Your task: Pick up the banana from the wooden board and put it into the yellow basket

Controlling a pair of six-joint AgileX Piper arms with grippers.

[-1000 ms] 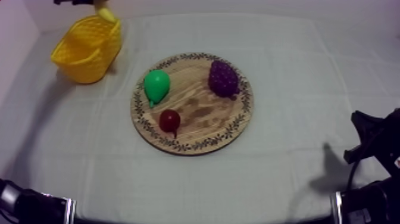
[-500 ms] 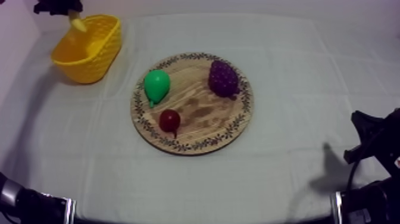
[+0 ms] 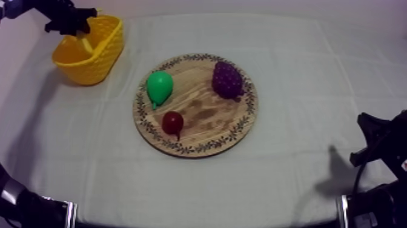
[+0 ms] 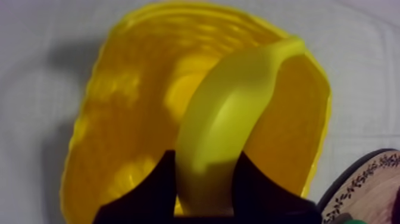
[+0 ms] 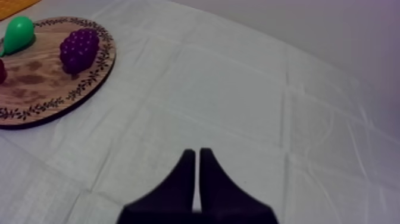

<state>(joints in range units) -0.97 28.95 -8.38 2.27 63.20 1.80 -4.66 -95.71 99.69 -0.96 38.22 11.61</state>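
Observation:
The yellow banana (image 4: 229, 131) is clamped between the two black fingers of my left gripper (image 4: 205, 193), which is shut on it. It hangs with its tip down inside the mouth of the yellow basket (image 4: 107, 125). In the top view the left gripper (image 3: 71, 23) sits over the basket (image 3: 100, 60) at the far left corner, and a pale strip of banana (image 3: 86, 43) shows below it. My right gripper (image 5: 197, 173) is shut on nothing, its fingers together as a narrow wedge over bare cloth, and rests low at the right edge (image 3: 377, 142).
The round wooden board (image 3: 206, 130) lies mid-table with a green pear (image 3: 160, 87), purple grapes (image 3: 228, 79) and a small red fruit (image 3: 172, 122) on it. The right wrist view shows the board (image 5: 41, 104), pear (image 5: 18, 33) and grapes (image 5: 80, 50) well away.
My left gripper has carried the banana leftward from the basket's far right rim and lowered it into the basket's mouth. The right arm has stayed still.

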